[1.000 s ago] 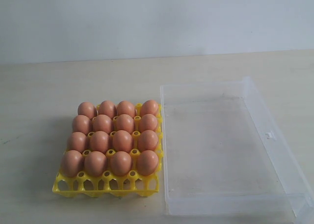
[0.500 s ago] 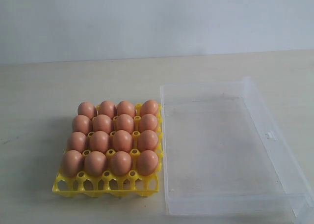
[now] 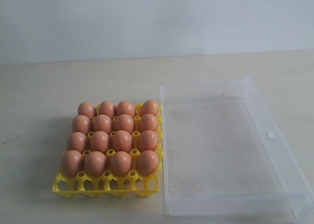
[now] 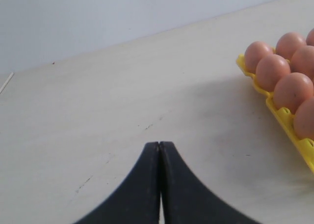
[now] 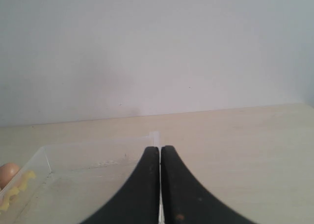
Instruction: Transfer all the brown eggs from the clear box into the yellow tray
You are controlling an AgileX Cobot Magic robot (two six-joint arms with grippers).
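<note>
— Where are the eggs [image 3: 112, 135]?
— All in the tray [image 3: 105, 184], just beside the box [image 3: 221, 150], near the counter's [image 3: 39, 96] front edge. Open counter toward the left and far edges.
— And the left claw [image 4: 159, 144]?
— Closed, like the right claw [image 5: 160, 148].

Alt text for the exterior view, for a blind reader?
Sixteen brown eggs fill a yellow tray on a pale table, except its nearest row of cups. A clear box sits right of it, holding no eggs.
</note>
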